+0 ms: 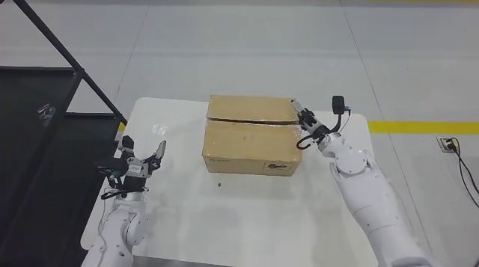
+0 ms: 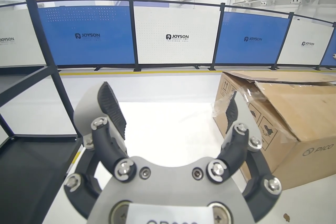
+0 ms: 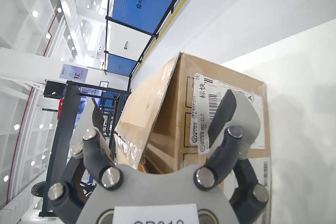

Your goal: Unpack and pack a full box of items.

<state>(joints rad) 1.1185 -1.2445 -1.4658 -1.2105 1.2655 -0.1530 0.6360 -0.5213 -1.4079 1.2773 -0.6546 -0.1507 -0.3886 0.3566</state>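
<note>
The cardboard box (image 1: pixel 251 143) stands a little below the middle of the top view's frame, on the far half of the white table (image 1: pixel 247 222). Its top flaps lie down but do not meet flush: a dark seam runs across the top, and strips of clear tape (image 2: pixel 223 104) hang crumpled at a corner. A shipping label (image 3: pixel 210 114) is stuck on its right end face. The right gripper (image 1: pixel 298 111) is at the box's upper right corner in the top view. Its jaws are spread wide and grasp nothing, with one finger (image 3: pixel 225 109) in front of the labelled face and the other above the flap's edge; whether either pad touches the cardboard cannot be told. The left gripper (image 1: pixel 144 147) hovers over the left part of the table, well apart from the box, its jaws likewise wide and empty. A small dark speck (image 1: pixel 218 185) lies on the tabletop just below the box. A black shelf rack (image 1: pixel 45 117) fills the left edge of the frame, beside the table. The floor around is pale grey with a yellow line (image 1: pixel 419 126) at the right, and blue and white fence panels (image 2: pixel 173 36) close off the room behind.
</note>
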